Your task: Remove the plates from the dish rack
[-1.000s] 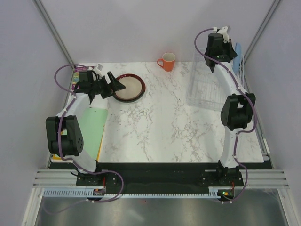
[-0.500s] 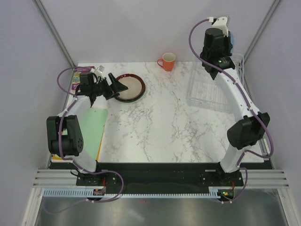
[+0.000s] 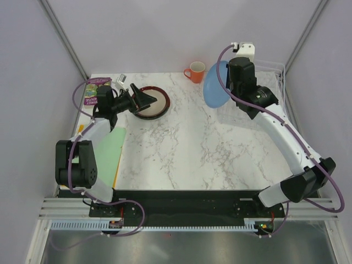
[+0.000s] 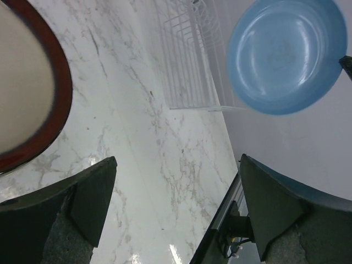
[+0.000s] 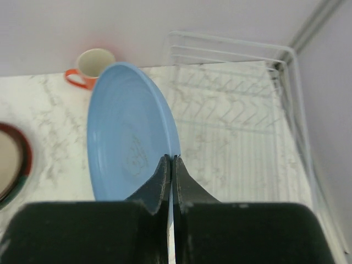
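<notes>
One camera looks down from behind my bases (image 3: 110, 210) over the whole table (image 3: 181, 154). Each wrist camera peers close past its fingers (image 4: 82, 203). All three share the blue plate (image 3: 213, 87).

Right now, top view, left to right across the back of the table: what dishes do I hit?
cream plate → mug → blue plate → rack
</notes>
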### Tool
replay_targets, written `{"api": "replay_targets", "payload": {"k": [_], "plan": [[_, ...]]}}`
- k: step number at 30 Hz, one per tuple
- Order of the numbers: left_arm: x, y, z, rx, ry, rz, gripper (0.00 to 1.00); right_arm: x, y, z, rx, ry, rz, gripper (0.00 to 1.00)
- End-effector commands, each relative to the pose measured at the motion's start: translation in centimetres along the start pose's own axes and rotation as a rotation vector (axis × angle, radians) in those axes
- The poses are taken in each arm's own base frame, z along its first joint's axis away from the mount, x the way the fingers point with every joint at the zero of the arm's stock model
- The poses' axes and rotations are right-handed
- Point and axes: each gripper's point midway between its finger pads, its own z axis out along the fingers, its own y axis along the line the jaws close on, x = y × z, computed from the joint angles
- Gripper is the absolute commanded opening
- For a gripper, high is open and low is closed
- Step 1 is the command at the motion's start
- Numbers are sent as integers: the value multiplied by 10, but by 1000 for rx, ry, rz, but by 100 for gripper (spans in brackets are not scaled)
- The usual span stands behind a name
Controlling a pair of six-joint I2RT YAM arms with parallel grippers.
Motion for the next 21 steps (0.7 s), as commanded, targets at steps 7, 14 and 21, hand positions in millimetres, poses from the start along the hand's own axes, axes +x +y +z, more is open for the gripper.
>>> {"api": "replay_targets", "payload": {"k": [7, 14, 21], "plan": [[10, -56, 26, 144, 2, 55, 100, 1, 74, -50, -319, 10, 183, 0], [29, -48, 45, 135, 26, 31, 100, 0, 96, -66, -396, 8, 208, 0], [51, -35, 54, 132, 56, -13, 100, 22, 106, -63, -384, 41, 181, 0]]}}
